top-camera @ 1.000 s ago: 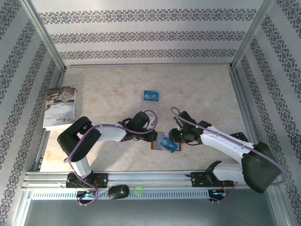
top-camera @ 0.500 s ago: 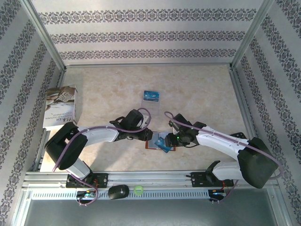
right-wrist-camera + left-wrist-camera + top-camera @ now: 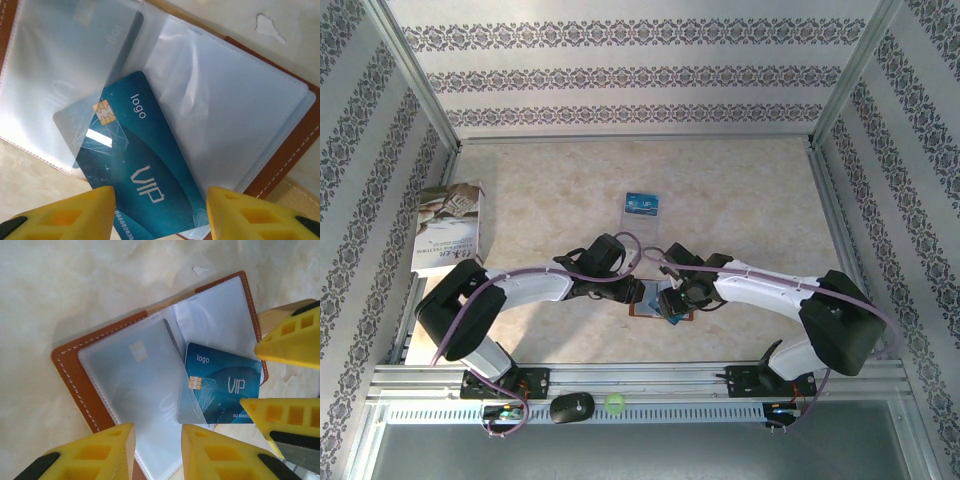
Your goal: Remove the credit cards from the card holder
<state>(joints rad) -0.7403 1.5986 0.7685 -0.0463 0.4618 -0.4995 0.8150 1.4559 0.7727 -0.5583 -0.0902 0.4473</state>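
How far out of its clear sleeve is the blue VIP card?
Partly out. The blue VIP card's chip corner lies under the clear sleeve of the open card holder; the rest is bare.

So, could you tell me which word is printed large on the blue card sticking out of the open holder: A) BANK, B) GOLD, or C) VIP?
C: the blue card, lying partly out of the holder, reads VIP in pale letters.
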